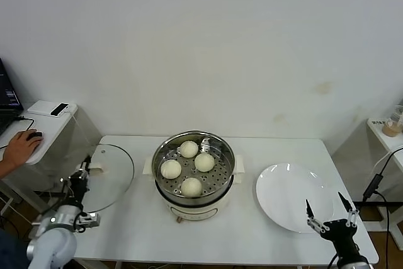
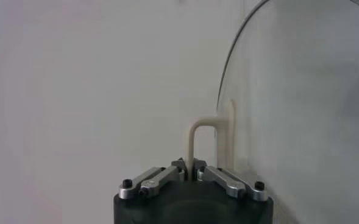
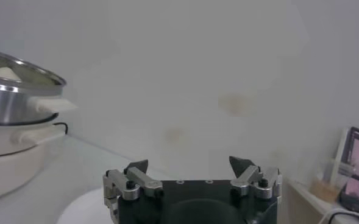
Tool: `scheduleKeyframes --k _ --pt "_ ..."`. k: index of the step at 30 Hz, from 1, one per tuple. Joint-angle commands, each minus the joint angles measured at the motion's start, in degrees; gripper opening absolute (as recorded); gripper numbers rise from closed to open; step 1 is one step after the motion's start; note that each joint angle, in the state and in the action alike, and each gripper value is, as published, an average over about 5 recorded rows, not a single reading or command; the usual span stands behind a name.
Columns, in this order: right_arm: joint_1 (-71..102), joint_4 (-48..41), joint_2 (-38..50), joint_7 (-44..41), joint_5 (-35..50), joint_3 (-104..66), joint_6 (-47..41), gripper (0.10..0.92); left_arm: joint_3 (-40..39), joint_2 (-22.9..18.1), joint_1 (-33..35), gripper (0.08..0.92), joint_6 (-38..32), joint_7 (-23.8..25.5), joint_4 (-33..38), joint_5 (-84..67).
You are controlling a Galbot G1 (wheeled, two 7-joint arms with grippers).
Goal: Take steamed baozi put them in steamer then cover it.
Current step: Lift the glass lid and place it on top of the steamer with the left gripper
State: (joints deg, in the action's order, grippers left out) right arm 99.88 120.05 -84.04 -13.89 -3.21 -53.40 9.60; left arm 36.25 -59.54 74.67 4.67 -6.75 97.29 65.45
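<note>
The steamer [image 1: 194, 201] stands mid-table with several cream-white baozi [image 1: 204, 162] on its perforated tray. The cover [image 1: 110, 184], a clear glass lid, is at the table's left end, partly past the edge. My left gripper [image 1: 80, 179] is at its near-left side, shut on the cream handle [image 1: 96, 168]. The left wrist view shows the handle's loop [image 2: 194, 137] pinched between the jaws of the left gripper [image 2: 190, 170], with the cover's glass [image 2: 301, 109] beside it. My right gripper [image 1: 327, 213] stands open and empty at the front right. The right wrist view shows the right gripper [image 3: 189, 164] wide apart and the steamer [image 3: 14, 103] farther off.
An empty white plate [image 1: 293, 196] lies right of the steamer, under my right gripper. Left of the table is a side desk [image 1: 44, 131] with a person's hand on a mouse [image 1: 22, 146] and a white box [image 1: 53, 109]. A shelf with a cup [image 1: 393, 124] stands at the right.
</note>
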Motion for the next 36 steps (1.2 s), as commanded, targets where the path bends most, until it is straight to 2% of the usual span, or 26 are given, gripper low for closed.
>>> scheduleKeyframes --k 1,6,12,19,23,27,36 --pt "-0.1 0.3 0.3 -0.2 -0.3 0.3 0.1 0.823 2.6 4.4 0.6 0.139 2.1 4.9 7.2 -1.0" --pt "0.0 0.2 -0.1 -0.2 -1.1 0.8 0.2 0.823 -0.4 6.3 0.8 0.139 4.0 6.9 12.2 -4.6" --pt "0.4 -1.1 -0.6 -0.4 -3.4 1.7 1.2 0.823 -5.5 6.1 1.7 0.139 6.8 9.1 19.3 -4.3" --pt "-0.9 -2.5 -1.3 -0.4 -4.8 3.6 1.3 0.823 -15.0 6.0 -3.3 0.139 9.7 9.1 22.2 -4.0" --pt "-1.6 -3.5 -1.5 -0.4 -5.9 4.8 1.5 0.823 -20.3 5.1 -5.7 0.139 13.3 11.5 23.1 -3.7" --pt "-2.4 -4.5 -1.5 -0.5 -6.7 5.4 1.4 0.823 -24.7 2.0 -7.7 0.139 17.0 15.6 22.8 -0.8" --pt "-3.3 -6.1 -1.2 -1.0 -7.5 6.2 0.8 0.823 -29.8 -9.4 -12.5 0.139 18.1 21.2 18.4 13.3"
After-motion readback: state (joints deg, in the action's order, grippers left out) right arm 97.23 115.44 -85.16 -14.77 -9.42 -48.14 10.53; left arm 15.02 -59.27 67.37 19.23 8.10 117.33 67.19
